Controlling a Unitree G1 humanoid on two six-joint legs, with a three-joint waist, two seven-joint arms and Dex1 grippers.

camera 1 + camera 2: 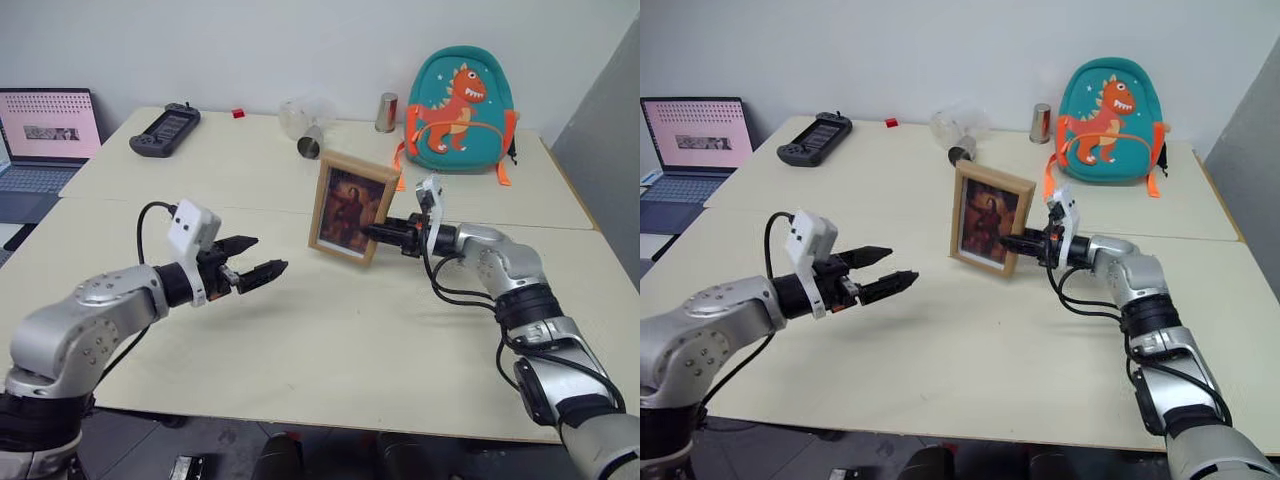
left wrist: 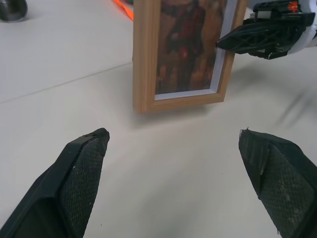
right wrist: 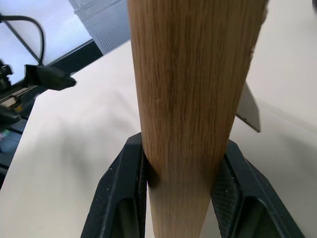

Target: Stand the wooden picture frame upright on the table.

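The wooden picture frame (image 1: 351, 207) stands upright near the middle of the table (image 1: 330, 330), its dark reddish portrait facing me. My right gripper (image 1: 381, 233) is shut on the frame's right edge; in the right wrist view both pads clamp the light wood (image 3: 193, 99). Whether the frame's bottom edge rests on the tabletop or hangs just above it I cannot tell. My left gripper (image 1: 258, 257) hovers open to the left of the frame, apart from it, with nothing between its fingertips (image 2: 81, 168). The frame (image 2: 185, 49) shows ahead of them.
A teal dinosaur backpack (image 1: 460, 110) leans at the back right. A metal cup (image 1: 386, 112), a clear glass on its side (image 1: 305, 125), a small red object (image 1: 238, 113) and a black handheld console (image 1: 165, 128) lie along the back. A laptop (image 1: 45, 130) sits far left.
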